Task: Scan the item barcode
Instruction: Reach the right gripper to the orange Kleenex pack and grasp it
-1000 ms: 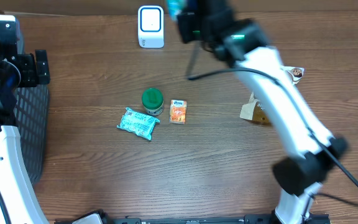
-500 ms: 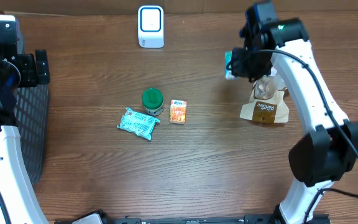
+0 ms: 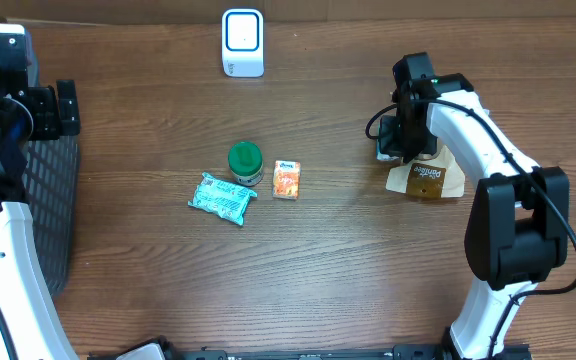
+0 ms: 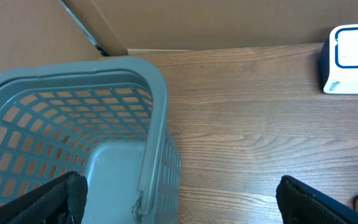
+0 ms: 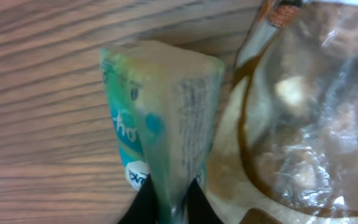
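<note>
Brown wood-grain worktop (image 3: 168, 290), cardboard wall behind.

Overhead: white scanner (image 3: 242, 42) at the back edge. Mid-worktop you've got a green-lidded jar (image 3: 245, 161), an orange carton (image 3: 286, 179) just beside it and a turquoise pack (image 3: 222, 197) just in front of the jar. Right gripper (image 3: 400, 142) is low at the upper-left corner of a brown pouch (image 3: 430, 181), well apart from the scanner. Left gripper (image 3: 58, 108) hangs over a grey basket (image 3: 53, 215) at the left edge.

Left wrist: fingers (image 4: 55, 199) spread wide with nothing between them, basket rim below, scanner at far right.

Right wrist: the gripper pinches the near edge of a teal sachet (image 5: 166, 124). That's your task item, right against the pouch's clear window. You can't tell if it rests on the worktop.
</note>
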